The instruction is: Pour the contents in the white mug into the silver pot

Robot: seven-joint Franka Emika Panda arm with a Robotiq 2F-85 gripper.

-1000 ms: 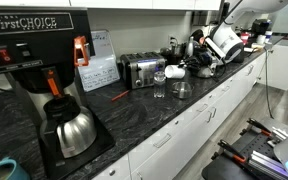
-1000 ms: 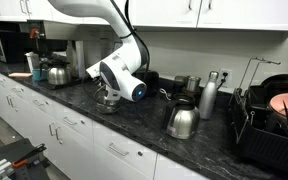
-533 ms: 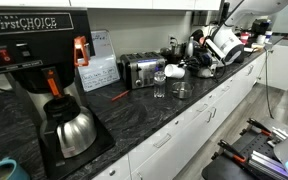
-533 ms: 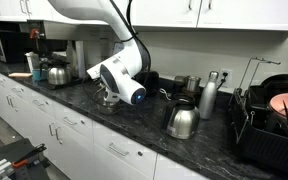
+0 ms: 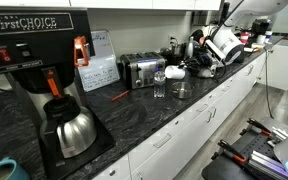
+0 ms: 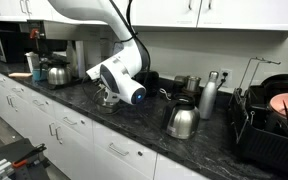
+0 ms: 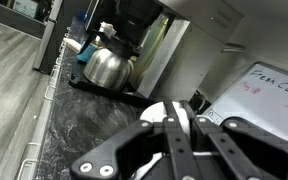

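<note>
The white mug [image 5: 174, 72] is held above the dark counter; in the wrist view it shows as a white round shape [image 7: 152, 116] right behind my fingers. My gripper [image 7: 179, 125] has its fingers almost together, seemingly pinching the mug's rim. In an exterior view the gripper [image 6: 106, 96] points roughly level along the counter below the white wrist. The silver pot [image 5: 181, 90] sits low on the counter in front of the mug, next to a clear glass [image 5: 160, 86].
A coffee maker [image 5: 29, 40] with a steel carafe [image 5: 72, 130] stands at one end, then a toaster [image 5: 139, 70] and a whiteboard sign [image 5: 99, 60]. A steel kettle [image 6: 182, 121], a thermos [image 6: 209, 95] and a dish rack [image 6: 274, 120] are on the gripper's other side.
The wrist was in the same place over the counter a second ago; since then nothing has visibly moved.
</note>
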